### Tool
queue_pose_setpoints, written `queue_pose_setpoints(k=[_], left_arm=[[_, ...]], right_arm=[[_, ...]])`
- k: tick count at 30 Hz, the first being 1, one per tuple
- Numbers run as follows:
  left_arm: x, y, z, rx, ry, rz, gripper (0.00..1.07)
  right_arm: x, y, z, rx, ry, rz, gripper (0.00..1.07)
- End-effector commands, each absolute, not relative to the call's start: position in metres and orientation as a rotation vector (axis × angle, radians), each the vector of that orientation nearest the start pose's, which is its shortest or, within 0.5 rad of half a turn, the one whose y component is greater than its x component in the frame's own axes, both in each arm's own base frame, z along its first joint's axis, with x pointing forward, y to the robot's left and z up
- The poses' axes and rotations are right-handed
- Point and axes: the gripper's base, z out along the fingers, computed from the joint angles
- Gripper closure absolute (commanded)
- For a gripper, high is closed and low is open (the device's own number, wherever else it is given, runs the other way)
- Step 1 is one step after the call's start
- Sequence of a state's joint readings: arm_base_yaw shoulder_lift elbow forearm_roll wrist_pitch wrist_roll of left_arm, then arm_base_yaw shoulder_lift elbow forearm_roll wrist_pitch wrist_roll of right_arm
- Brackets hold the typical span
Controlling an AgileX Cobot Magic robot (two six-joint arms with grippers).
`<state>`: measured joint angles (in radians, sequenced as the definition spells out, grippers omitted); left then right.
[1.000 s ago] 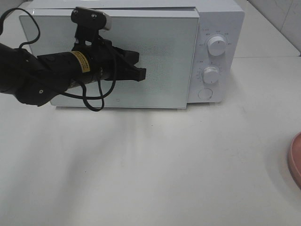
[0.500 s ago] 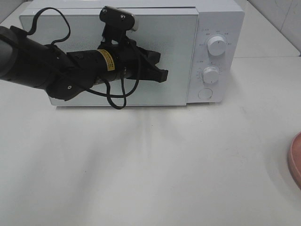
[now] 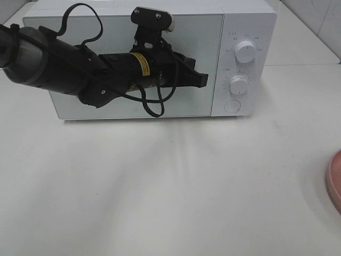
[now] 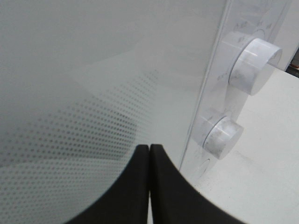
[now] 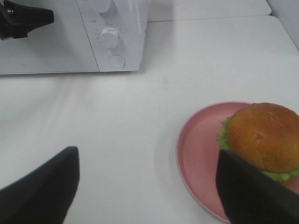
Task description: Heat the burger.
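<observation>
Over on the right edge of the table sits the burger [image 5: 264, 136], on the pink plate [image 5: 196, 154], well apart from the microwave [image 3: 250, 21]. In the high view you only get a sliver of that plate at the right border; the burger itself is out of that frame. Your right gripper [image 5: 147, 186] hangs above the tabletop with its jaws spread wide and nothing between them. The burger lies just beside one of the two jaws, off-centre from the gap, so this arm is clearly the nearer one.

Your left gripper [image 3: 200, 80] is clenched with no gap between the tips and grasps nothing. It reaches across the front of the microwave door [image 3: 80, 106], tips close to the door's right edge, next to the control panel with the upper knob [image 3: 245, 52] and lower knob [image 3: 239, 84]. The left wrist view shows the tips near the glass; you cannot tell whether they touch it. The door looks shut.

Orientation: the burger is round, bun side up, stacked upright, so it has no real long axis across the table and no pointing direction. Any approach angle around it works about the same; the only axis that counts is the vertical stack.

Judgement: the door has to be opened before the burger can go in. After that the right arm needs a shift sideways to centre the burger between its jaws. Soft bun, so squeeze lightly.
</observation>
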<state>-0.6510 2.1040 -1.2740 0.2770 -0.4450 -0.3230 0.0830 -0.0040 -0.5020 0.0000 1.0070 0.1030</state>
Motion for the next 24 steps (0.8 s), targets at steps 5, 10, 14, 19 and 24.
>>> queue_pose_setpoints(k=[5, 10, 14, 19, 24], left_arm=[[0.369, -0.293, 0.185, 0.603, 1.733, -0.622, 1.07], [0.353, -0.308, 0.193, 0.653, 1.739, -0.634, 1.07], [0.332, -0.324, 0.206, 0.715, 1.755, -0.643, 1.07], [0.312, -0.334, 0.212, 0.778, 1.825, -0.618, 1.06], [0.293, -0.339, 0.217, 0.844, 1.92, -0.57, 0.63]], right_arm=[[-0.007, -0.001, 0.282, 0.017, 1.955, 0.114, 0.32], [-0.007, -0.001, 0.282, 0.017, 1.955, 0.114, 0.32], [-0.007, -0.001, 0.282, 0.015, 1.955, 0.113, 0.32], [-0.007, -0.001, 0.282, 0.015, 1.955, 0.113, 0.32], [-0.007, -0.001, 0.282, 0.015, 1.955, 0.113, 0.32]])
